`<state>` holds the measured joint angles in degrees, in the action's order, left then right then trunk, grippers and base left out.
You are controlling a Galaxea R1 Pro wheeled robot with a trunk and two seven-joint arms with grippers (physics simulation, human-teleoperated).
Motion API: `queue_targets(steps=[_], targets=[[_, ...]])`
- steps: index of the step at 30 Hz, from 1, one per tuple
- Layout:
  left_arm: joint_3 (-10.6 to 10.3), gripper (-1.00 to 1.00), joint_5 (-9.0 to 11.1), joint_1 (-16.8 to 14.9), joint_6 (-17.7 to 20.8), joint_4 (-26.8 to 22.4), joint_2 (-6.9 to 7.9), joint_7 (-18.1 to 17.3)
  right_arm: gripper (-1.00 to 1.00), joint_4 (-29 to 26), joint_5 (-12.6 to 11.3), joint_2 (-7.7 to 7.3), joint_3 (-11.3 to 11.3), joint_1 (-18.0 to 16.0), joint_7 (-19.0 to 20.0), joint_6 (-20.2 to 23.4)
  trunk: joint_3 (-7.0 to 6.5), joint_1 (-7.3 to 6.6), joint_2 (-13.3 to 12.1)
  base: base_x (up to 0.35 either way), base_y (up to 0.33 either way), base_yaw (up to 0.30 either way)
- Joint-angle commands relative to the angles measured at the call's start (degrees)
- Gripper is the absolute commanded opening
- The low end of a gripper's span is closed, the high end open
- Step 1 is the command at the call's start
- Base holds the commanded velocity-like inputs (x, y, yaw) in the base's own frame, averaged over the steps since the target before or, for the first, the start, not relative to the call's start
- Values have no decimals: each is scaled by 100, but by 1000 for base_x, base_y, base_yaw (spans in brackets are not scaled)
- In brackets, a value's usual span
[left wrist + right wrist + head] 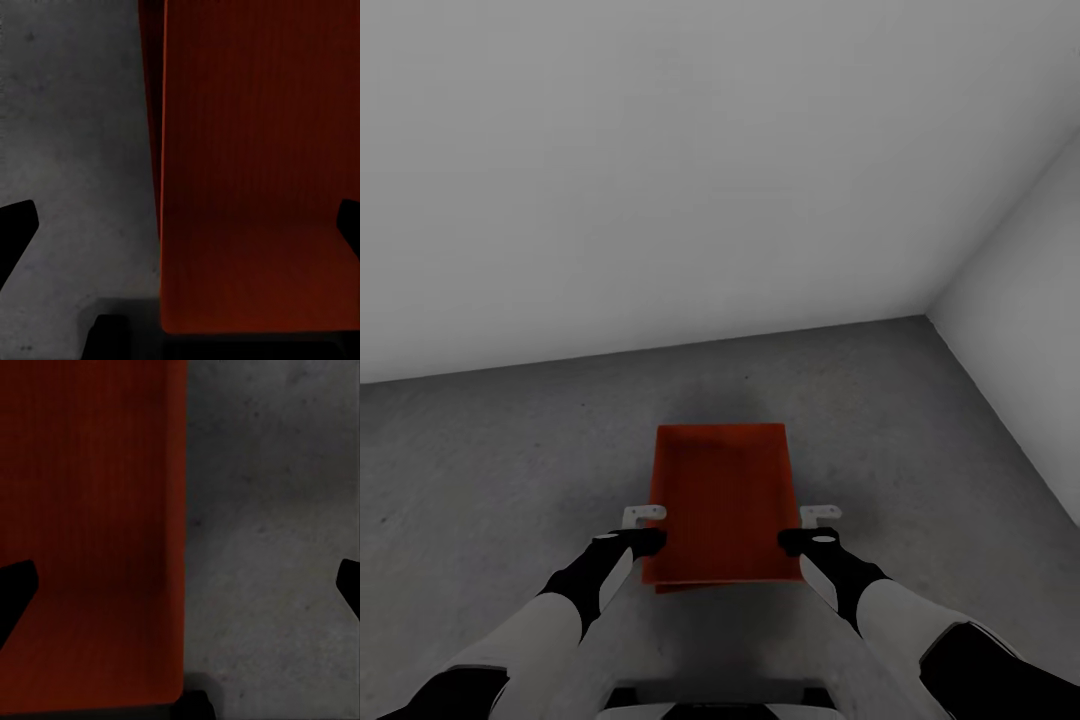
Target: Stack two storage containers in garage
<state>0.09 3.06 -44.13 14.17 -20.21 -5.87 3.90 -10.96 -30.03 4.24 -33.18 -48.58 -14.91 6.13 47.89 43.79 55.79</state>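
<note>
The orange-red ribbed open-top container (725, 500) lies on the grey concrete floor (490, 470) (maybe two stacked); both grippers, left (643, 528) and right (807, 528), are spread and released.

The grey speckled concrete floor (510, 470) bears the stacked orange-red storage containers (722, 500) near the corner.

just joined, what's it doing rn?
The robot is in the garage corner, facing the white walls, with an orange-red storage container low over the grey concrete floor. The left tool and the right tool sit at the bin's two long sides, each straddling a side wall with its fingers spread. A second red edge peeks out under the bin's near end, so it may sit on the other container; I can't tell for sure.
</note>
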Motion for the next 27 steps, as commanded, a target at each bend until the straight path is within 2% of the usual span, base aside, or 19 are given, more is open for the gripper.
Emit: queue_targets(steps=[1,27], targets=[[0,100,34,0,34,-11,-2,24,100,-10,-29,-3,-48,-2,-38,37,-15,-22,-39,0,0,0],[0,100,28,0,32,-18,0,24,100,-3,-46,0,-42,-2,-38,37,-482,-593,-1081,0,0,0]])
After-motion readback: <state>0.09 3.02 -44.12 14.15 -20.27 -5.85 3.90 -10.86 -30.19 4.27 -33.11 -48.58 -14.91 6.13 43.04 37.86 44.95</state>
